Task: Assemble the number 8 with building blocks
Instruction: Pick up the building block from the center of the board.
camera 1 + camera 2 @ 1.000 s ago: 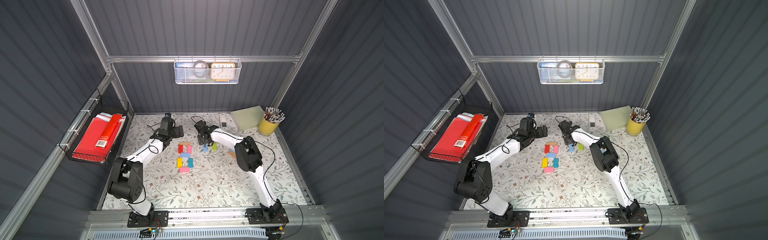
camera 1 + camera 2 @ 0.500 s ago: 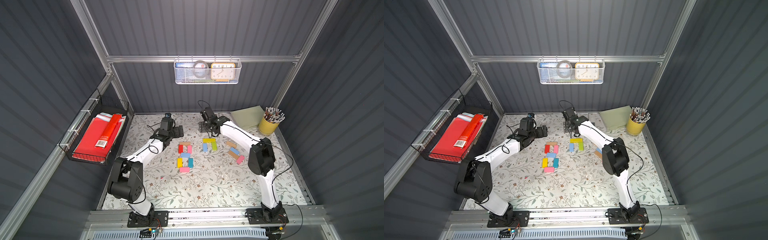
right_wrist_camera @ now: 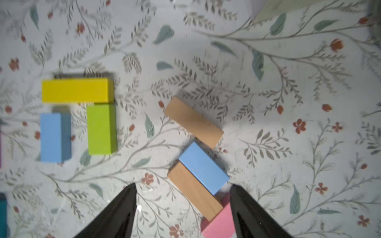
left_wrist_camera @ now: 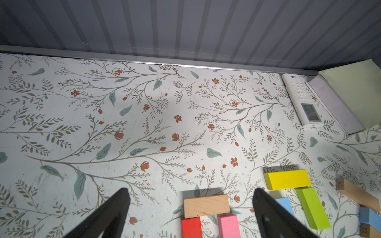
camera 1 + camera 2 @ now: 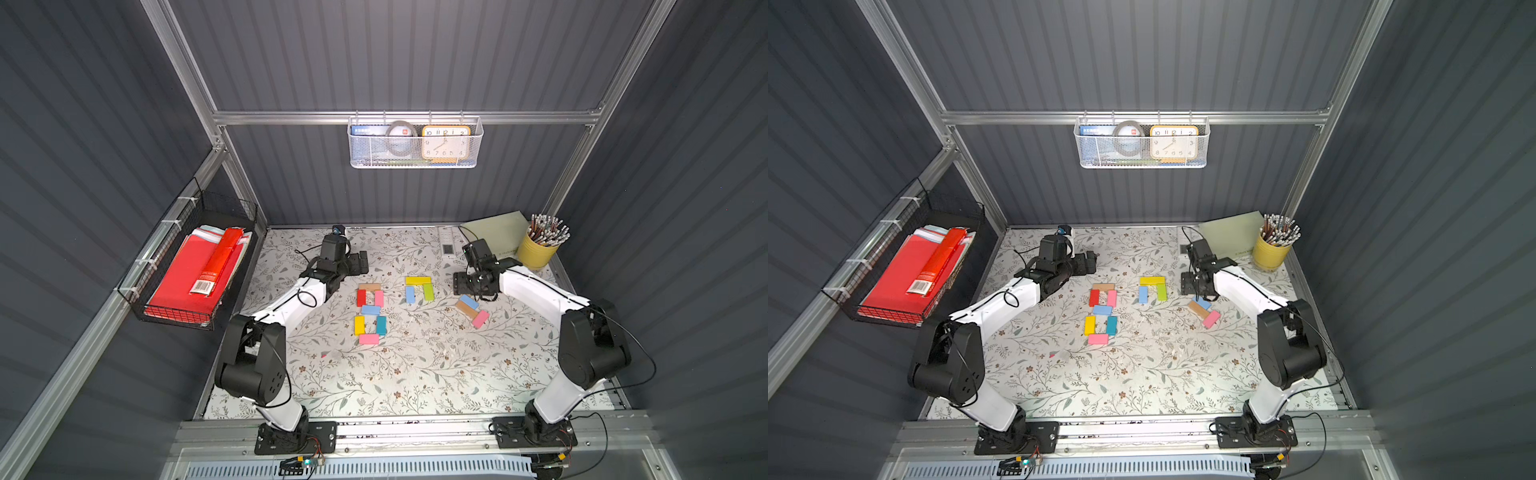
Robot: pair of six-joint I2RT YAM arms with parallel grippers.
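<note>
The number 8 (image 5: 369, 313) is lying flat on the flowered table (image 5: 419, 374). Both top views are showing it as two square loops of seven blocks. Tan is capping it, red and pink are running down the upper sides, and light blue is crossing the middle. Yellow and teal are flanking the lower loop, and pink is closing the foot.

Just right of the number 8, three more building blocks are forming an arch. A yellow block (image 5: 418, 281) is lying across, a green block (image 5: 428, 291) is touching one end, and a light blue block (image 5: 410, 294) is sitting slightly apart under the other.

Farther right of the number 8, a loose cluster (image 3: 198, 164) is lying askew: light blue resting against tan, pink at one end, another tan beside it. The right gripper (image 3: 183, 185) is hovering over this cluster with its claw standing partly apart and gripping nothing. Whether a finger is touching a block, I cannot tell.

The left gripper (image 5: 360, 263) is sitting behind the number 8, its claw spread wide and holding nothing.

High behind the number 8, a clock (image 5: 445, 142) in a wall basket (image 5: 414, 164) is showing numerals 10, 11, 12, 2 and 8 to 4. Far left of the number 8, a red carton (image 5: 216, 261) is carrying a white barcode label. In the left wrist view, a tan block (image 4: 358, 195) is bearing a stamped number, possibly 39.
</note>
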